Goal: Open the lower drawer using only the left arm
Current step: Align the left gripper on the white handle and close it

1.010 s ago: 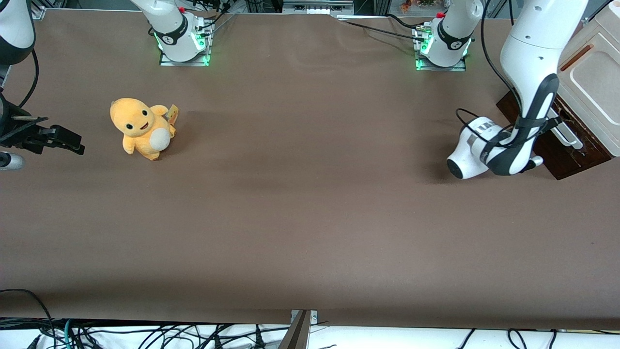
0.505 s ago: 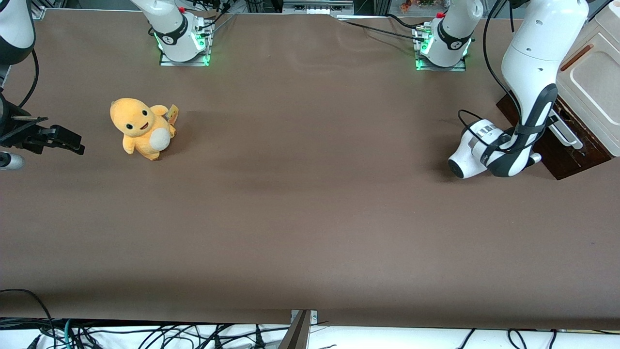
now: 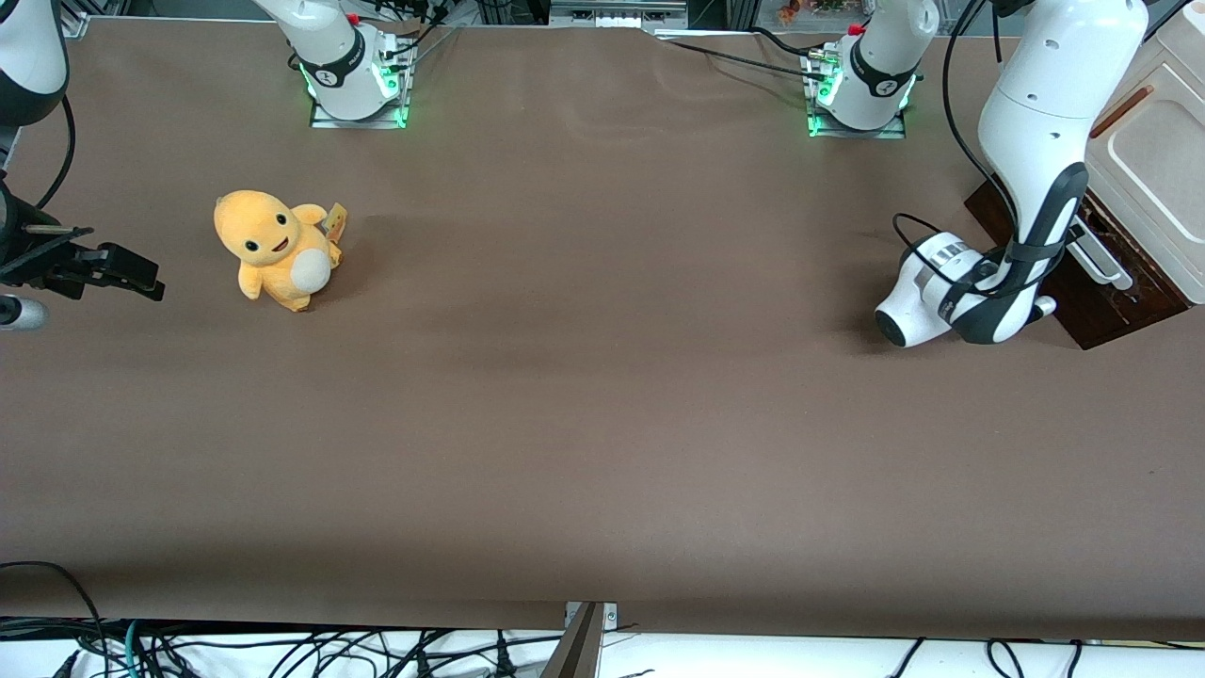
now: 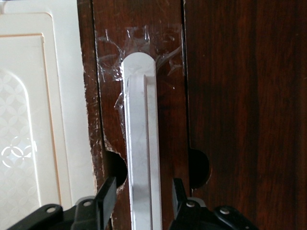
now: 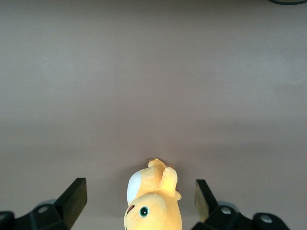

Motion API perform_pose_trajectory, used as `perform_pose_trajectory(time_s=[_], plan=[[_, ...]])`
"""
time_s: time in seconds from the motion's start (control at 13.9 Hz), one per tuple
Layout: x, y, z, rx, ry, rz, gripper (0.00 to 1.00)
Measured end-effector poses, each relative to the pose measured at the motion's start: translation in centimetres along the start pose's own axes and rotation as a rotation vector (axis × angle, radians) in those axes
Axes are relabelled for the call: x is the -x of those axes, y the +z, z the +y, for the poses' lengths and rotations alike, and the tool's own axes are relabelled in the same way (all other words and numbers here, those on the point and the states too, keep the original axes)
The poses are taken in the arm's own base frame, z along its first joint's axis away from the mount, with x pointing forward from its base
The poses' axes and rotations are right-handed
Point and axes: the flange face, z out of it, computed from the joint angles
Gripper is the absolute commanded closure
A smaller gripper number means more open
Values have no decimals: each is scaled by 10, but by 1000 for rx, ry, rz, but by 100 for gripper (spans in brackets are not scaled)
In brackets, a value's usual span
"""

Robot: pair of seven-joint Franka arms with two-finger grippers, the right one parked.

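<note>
The lower drawer [image 3: 1103,303] is a dark-brown front at the foot of the cream cabinet [image 3: 1153,160], toward the working arm's end of the table. Its long white bar handle [image 3: 1103,261] runs along that front. The left arm [image 3: 1031,169] bends down in front of the drawer, its white wrist [image 3: 918,287] low over the table. In the left wrist view my gripper [image 4: 144,188] is open, straddling the white handle [image 4: 140,143]. One finger [image 4: 107,194] stands on each side of the bar with a gap between finger and bar. The dark drawer front [image 4: 230,96] fills that view.
A yellow plush toy [image 3: 276,247] sits toward the parked arm's end of the table. Two arm bases [image 3: 358,80] [image 3: 861,85] stand at the edge farthest from the front camera. A cream cabinet panel [image 4: 29,120] adjoins the drawer front.
The left arm's wrist has crept a little toward the cabinet. The drawer front and handle show no movement.
</note>
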Motion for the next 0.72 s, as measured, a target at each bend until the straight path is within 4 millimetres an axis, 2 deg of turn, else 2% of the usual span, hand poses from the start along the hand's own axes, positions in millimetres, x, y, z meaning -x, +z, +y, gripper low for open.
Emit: perform_pose_trajectory(time_s=[0.07,0.22,0.43,0.5,0.72], plan=[[-1,3,0,0,0,-6,51],[-2,5,0,0,0,-11,69],[-3,4,-2,3,-4,-10,81],[-3,4,-3,4,-6,-9,89],[-3,3,-3,7,-16,-8,91]])
